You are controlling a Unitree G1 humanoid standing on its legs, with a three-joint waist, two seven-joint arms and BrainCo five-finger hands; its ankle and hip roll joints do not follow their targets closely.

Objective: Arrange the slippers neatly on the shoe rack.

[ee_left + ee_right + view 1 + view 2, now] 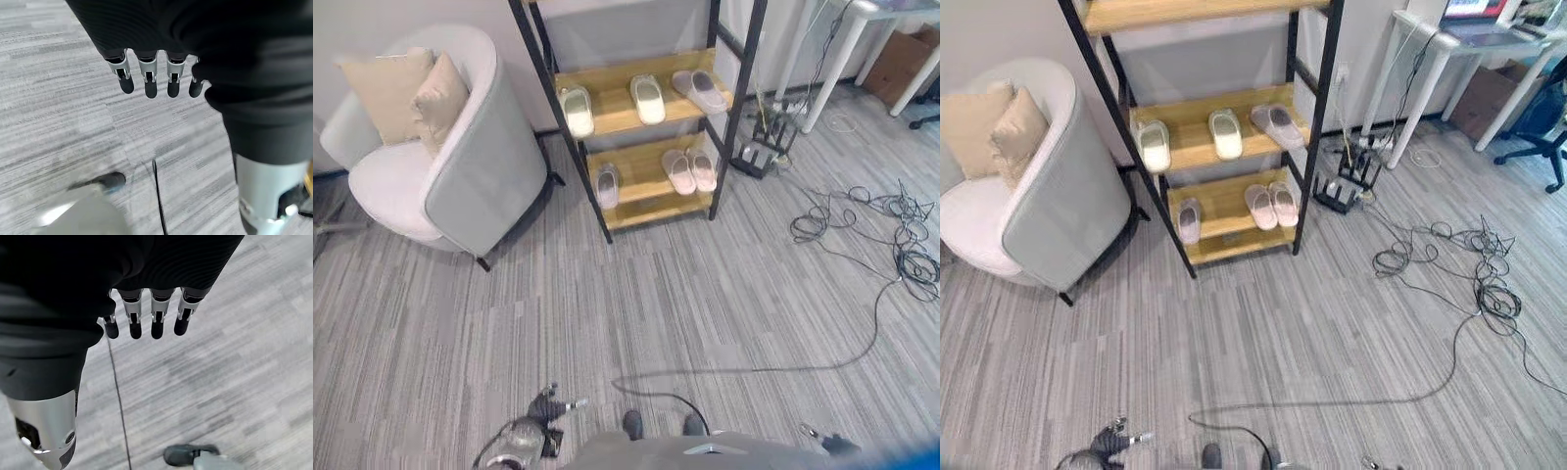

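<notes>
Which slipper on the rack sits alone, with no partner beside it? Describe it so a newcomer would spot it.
Find the black-framed wooden shoe rack beside the grey armchair. On its lower shelf, at the armchair end, lies the lone slipper, pale grey. The pink pair lies side by side at the other end.

Floor: grey striped carpet [636, 313] throughout. Back wall [999, 39]: plain, pale. Left side: a rounded grey armchair [460, 166] with a white seat, carrying two beige cushions [406, 93], standing just beside a black-framed shelving unit with wooden shelves [1224, 142]. Right side: white table legs [1410, 88], a cardboard box [901, 59], and loose black cables [1484, 264] tangled on the carpet.
</notes>
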